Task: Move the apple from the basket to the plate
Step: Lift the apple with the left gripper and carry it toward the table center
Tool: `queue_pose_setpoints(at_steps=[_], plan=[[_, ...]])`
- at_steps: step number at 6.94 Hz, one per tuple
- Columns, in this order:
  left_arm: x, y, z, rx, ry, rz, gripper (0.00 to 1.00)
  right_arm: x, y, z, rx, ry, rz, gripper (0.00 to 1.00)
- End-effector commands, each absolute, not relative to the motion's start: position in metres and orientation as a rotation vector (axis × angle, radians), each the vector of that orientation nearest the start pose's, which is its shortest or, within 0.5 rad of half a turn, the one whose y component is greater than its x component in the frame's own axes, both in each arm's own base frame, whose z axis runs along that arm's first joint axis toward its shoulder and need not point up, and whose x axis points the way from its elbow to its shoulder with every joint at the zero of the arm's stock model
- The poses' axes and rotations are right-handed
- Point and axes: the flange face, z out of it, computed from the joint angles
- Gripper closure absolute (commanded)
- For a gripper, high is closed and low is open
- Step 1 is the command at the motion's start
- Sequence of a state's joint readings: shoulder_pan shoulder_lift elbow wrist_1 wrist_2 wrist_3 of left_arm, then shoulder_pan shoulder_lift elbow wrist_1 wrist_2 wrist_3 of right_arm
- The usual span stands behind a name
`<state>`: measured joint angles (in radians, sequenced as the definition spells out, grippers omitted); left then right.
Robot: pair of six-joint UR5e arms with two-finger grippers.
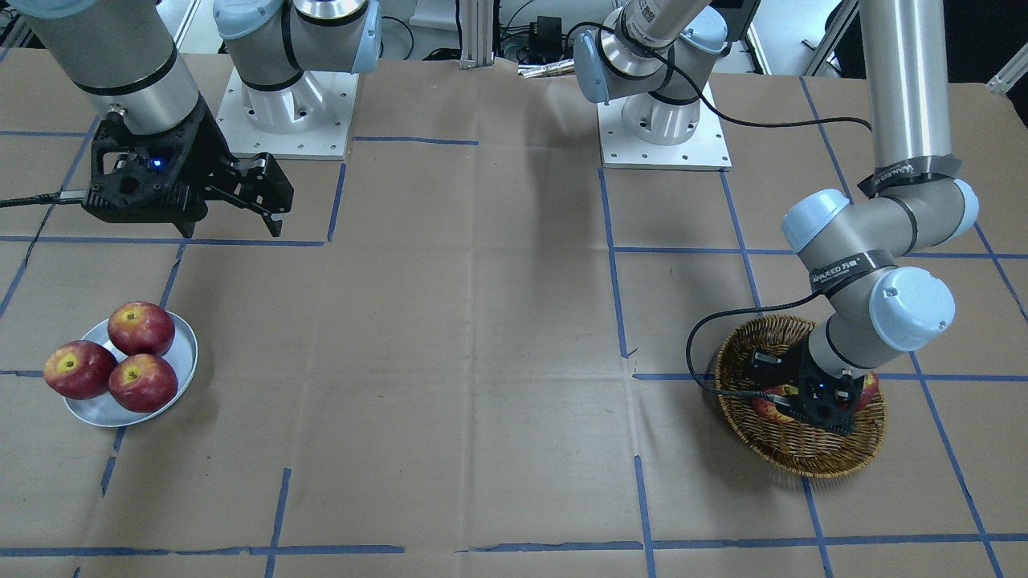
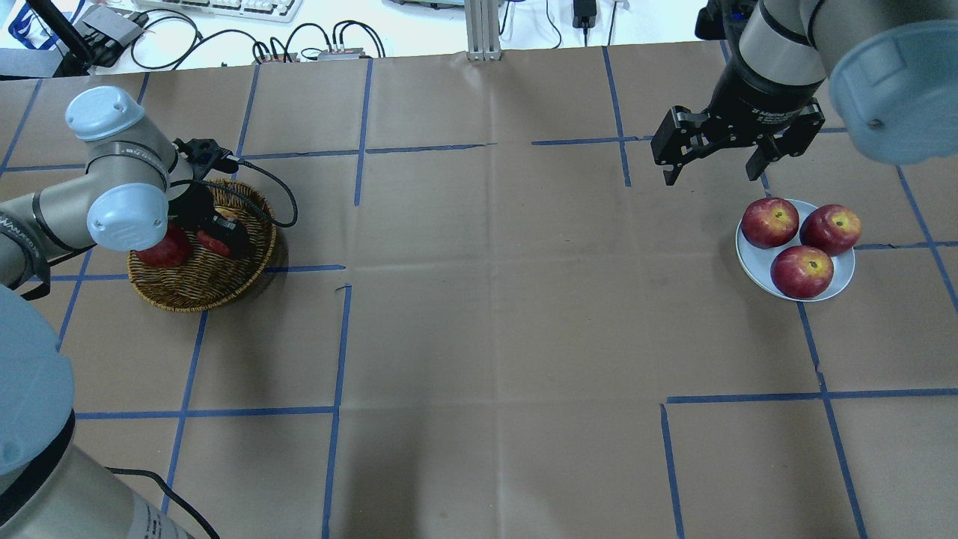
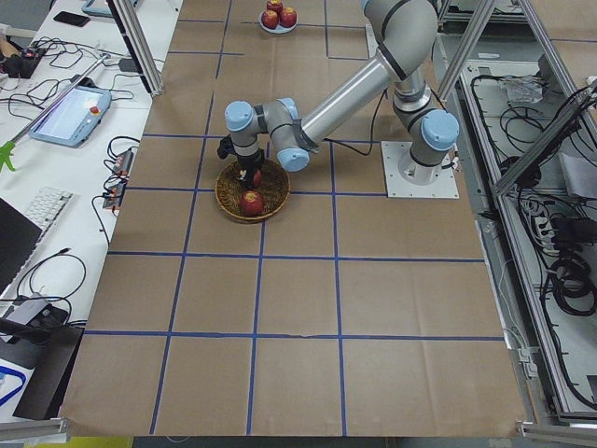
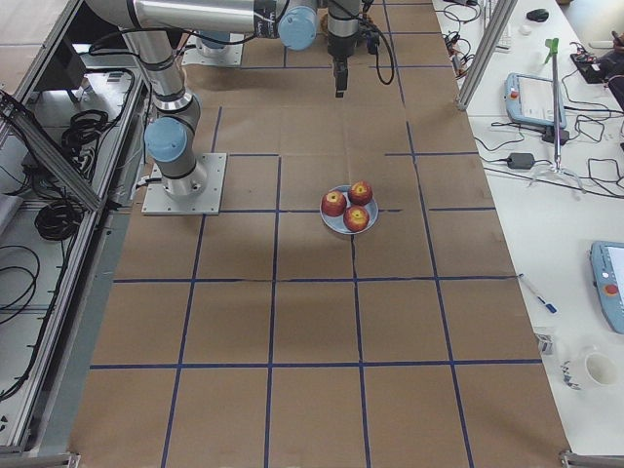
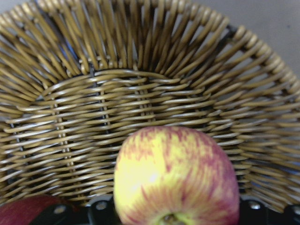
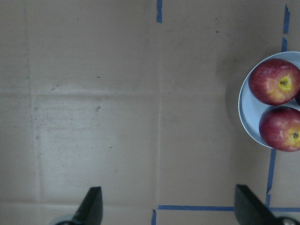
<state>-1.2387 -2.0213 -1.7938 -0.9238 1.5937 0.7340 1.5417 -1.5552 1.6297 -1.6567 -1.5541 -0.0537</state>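
Note:
The pale red-and-yellow apple lies in the wicker basket, filling the gap between my left gripper's fingers. In the overhead view the left gripper reaches down into the basket and closes around the apple. The apple sits low, on or just above the basket floor. The grey plate at the far right holds three dark red apples. My right gripper hovers open and empty behind the plate, which also shows at the edge of the right wrist view.
A dark red apple lies in the basket beside the left gripper, partly under the wrist. The left arm's cable loops over the basket rim. Brown paper with blue tape lines covers the table.

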Motion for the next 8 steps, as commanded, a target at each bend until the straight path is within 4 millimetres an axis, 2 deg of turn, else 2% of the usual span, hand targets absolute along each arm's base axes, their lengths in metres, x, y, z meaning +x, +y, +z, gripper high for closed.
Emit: queue_pose_setpoints(at_steps=[1,2,4,5,6,7,8], plan=[[0.033,-0.601,0.251,0.588,3.053,-0.03,0.63,0.12,-0.503,0.459,-0.038,3.125,-0.018,0.0],[-0.014,-0.6,0.272,0.529,3.061,-0.053,0.63,0.12,-0.503,0.459,-0.038,3.125,-0.018,0.0],[-0.119,-0.596,0.293,0.4,3.087,-0.083,0.62,0.12,-0.503,0.459,-0.038,3.125,-0.018,0.0],[-0.177,-0.584,0.29,0.336,3.101,-0.08,0.62,0.12,-0.503,0.459,-0.038,3.125,-0.018,0.0],[-0.229,-0.57,0.279,0.317,3.106,-0.074,0.57,0.12,-0.503,0.459,-0.038,3.125,-0.018,0.0],[-0.272,-0.559,0.267,0.318,3.116,-0.089,0.58,0.12,-0.503,0.459,-0.038,3.125,-0.018,0.0],[-0.302,-0.555,0.248,0.338,3.12,-0.103,0.58,0.12,-0.503,0.459,-0.038,3.125,-0.018,0.0]])
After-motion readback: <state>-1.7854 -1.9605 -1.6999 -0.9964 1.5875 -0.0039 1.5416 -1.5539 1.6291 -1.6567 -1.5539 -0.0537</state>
